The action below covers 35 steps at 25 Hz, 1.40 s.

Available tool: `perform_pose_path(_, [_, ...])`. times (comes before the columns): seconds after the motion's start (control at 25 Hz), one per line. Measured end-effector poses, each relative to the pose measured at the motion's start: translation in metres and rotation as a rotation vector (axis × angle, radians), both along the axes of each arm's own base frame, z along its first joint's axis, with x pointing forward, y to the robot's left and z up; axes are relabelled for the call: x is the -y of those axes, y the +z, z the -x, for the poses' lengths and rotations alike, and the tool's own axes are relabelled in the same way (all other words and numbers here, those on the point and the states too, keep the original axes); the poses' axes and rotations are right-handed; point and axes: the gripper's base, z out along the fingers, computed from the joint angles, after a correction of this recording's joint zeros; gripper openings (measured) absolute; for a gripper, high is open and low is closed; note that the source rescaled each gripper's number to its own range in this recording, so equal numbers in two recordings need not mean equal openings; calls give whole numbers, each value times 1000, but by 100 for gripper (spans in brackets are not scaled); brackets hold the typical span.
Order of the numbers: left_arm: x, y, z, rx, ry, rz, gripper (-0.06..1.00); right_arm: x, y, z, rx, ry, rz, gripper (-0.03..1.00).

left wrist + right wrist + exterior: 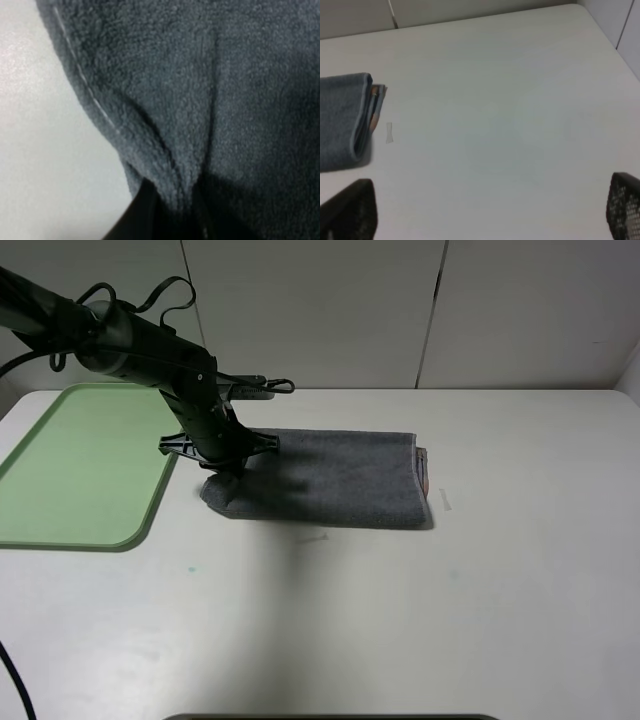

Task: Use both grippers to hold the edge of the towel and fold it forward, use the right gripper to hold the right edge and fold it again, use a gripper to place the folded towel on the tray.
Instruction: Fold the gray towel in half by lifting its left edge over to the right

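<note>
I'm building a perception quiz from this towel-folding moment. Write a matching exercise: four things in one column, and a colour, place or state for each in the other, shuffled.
Things:
1. towel
2. tray
3. left gripper
4. right gripper

Descriptions:
A. open, above bare table
B. pale green, beside the towel
C. dark grey, folded, on the table
D. shut on the towel's end nearest the tray

Pairs: 1-C, 2-B, 3-D, 4-A

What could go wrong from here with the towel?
The left gripper pinches only the end of the towel nearest the tray, so the folded layers may fall open when lifted. The tray's raised rim lies close by, and dragged cloth might snag there.
</note>
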Motion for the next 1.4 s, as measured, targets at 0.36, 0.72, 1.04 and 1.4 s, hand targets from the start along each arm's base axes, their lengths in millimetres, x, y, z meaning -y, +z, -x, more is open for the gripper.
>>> perform_pose_path(0.36, [-5, 21, 8, -29, 9, -21, 10, 0, 0, 0, 0, 0, 0, 100])
perform_pose_path(0.72, [-6, 67, 9, -24, -19, -45, 10, 0, 0, 0, 0, 0, 0, 100])
perform_pose_path(1.04, [28, 104, 11, 14, -109, -44, 10, 0, 0, 0, 0, 0, 0, 100])
perform_pose_path(1.4, [79, 125, 29, 65, -226, -6, 10, 0, 0, 0, 0, 0, 0, 100])
